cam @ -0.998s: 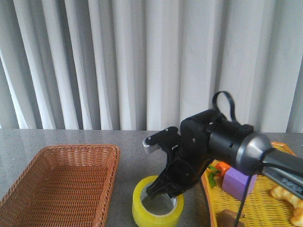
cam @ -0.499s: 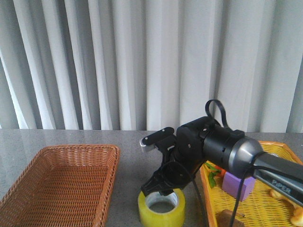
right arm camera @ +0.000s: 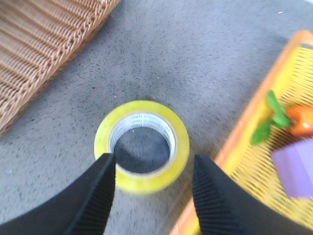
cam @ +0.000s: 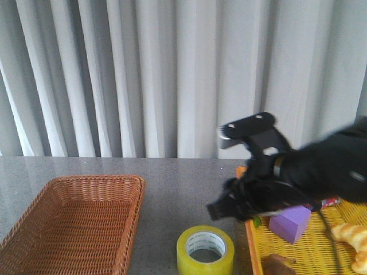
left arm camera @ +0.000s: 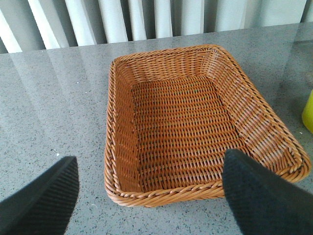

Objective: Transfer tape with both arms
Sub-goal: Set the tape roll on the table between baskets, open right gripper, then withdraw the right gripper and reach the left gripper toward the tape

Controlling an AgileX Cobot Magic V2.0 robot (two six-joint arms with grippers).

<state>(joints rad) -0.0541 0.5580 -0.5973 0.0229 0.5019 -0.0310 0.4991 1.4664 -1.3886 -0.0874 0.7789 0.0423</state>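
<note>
Right hand [right arm camera: 149,188] raised above tape [right arm camera: 142,145], fingers apart, empty, left hand [left arm camera: 146,196] spread over basket [left arm camera: 195,127]

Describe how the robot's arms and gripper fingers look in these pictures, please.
The right arm is black and bulky, motion-blurred, with a flat black-and-silver block on top and thin black cables below. The right gripper has two broad black fingers with finely ribbed pads. The left gripper shows the same black, ribbed, wedge-shaped fingers.

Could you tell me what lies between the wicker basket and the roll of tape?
Only bare grey table, seen in the front view, separates the wicker basket from the tape.
</note>
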